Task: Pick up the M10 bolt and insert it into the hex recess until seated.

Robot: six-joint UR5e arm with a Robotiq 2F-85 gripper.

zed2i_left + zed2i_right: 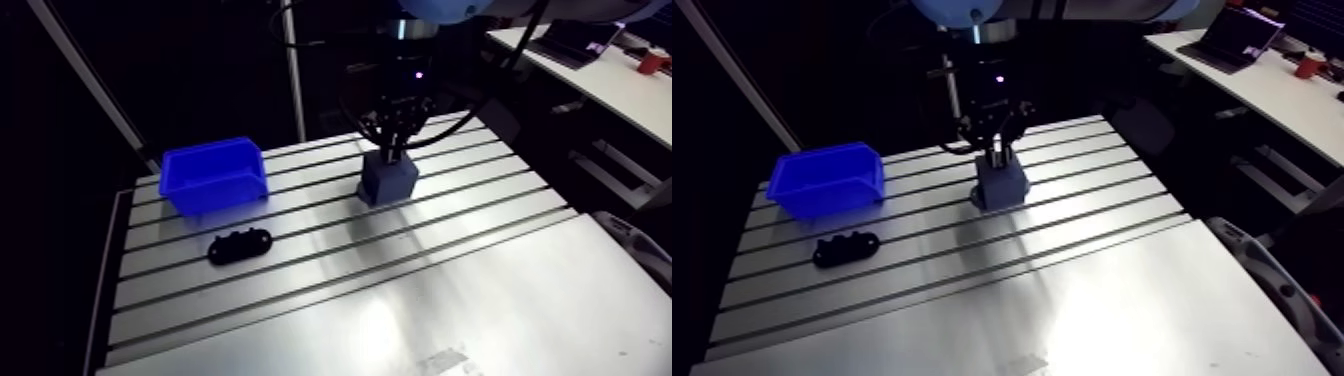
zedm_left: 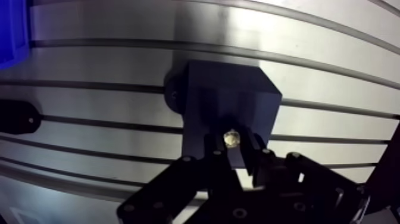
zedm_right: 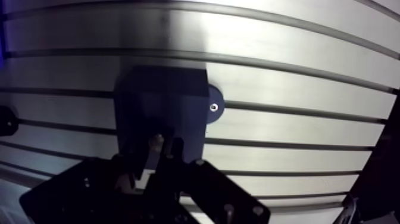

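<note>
Slotted aluminium table (image 1: 480, 290), bare metal with long grooves and glare patches. Gripper (image 2: 232, 148) points straight down at the table. Its fingers are nearly closed, clamped on a small metal bolt (image 2: 231, 138); only the bolt's pale end shows between the fingertips. Directly under the gripper is a dark blue block (image 1: 388, 180) standing on the table, with the bolt over its top face. Can't tell if the bolt touches the block or has entered any hole. A round foot with a screw (image 3: 212, 107) sticks out at the block's base. A blue bin (image 1: 213, 175) sits well apart to the gripper's side, contents not readable. A flat black part (image 1: 240, 245) lies on the table near the bin, also well apart from the gripper.
</note>
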